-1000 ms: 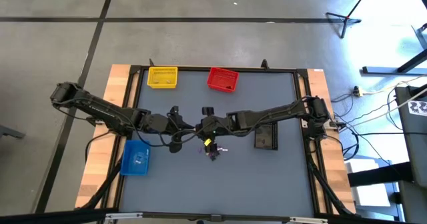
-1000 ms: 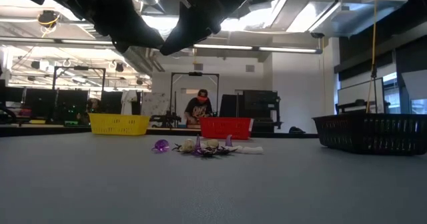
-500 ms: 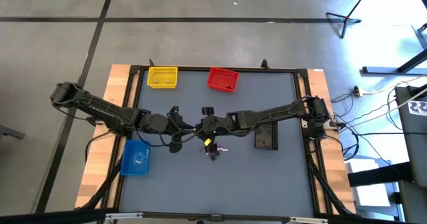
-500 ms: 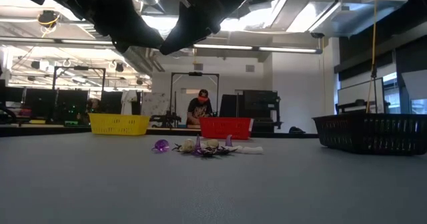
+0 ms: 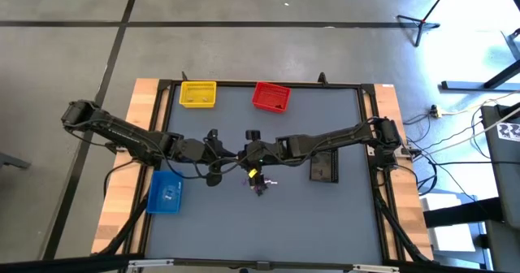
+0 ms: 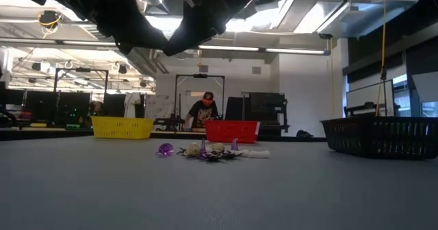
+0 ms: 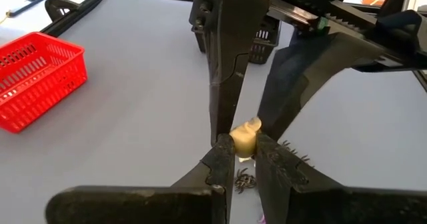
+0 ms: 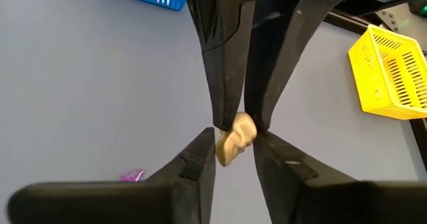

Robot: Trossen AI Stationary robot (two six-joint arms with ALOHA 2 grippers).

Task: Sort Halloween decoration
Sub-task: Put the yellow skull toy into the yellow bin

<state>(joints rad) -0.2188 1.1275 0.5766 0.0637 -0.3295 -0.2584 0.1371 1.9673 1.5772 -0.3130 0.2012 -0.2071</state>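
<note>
Both grippers meet in mid-air over the table's middle, fingertips toward each other, with one pale tan trinket (image 7: 245, 136) (image 8: 235, 139) between them. My left gripper (image 7: 243, 149) (image 5: 231, 156) comes from the table's left and is shut on it. My right gripper (image 8: 233, 147) (image 5: 244, 155) comes from the right and is shut on it too. Below them the remaining Halloween decoration (image 5: 260, 182) (image 6: 212, 150), a little heap of purple, white, dark and tan pieces, lies on the grey tabletop. The low view shows the two grippers (image 6: 164, 50) but not the held trinket. My left gripper pinches the tan trinket's end nearest to it (image 7: 241, 149) between its two fingertips. The fingers come from the table's left, slanting a little downward. The trinket is lifted clear, high above the heap. My right gripper has its two fingertips on either side of the trinket's other end (image 8: 227, 154), right against it. The fingers come from the table's right, slanting downward, opposite the left gripper's fingers (image 8: 220, 84).
A yellow bin (image 5: 197, 93) and a red bin (image 5: 270, 97) stand at the far edge. A blue bin (image 5: 166, 192) is near the left edge and a black bin (image 5: 323, 167) lies under the right arm. A person (image 6: 203, 110) is in the room beyond the table.
</note>
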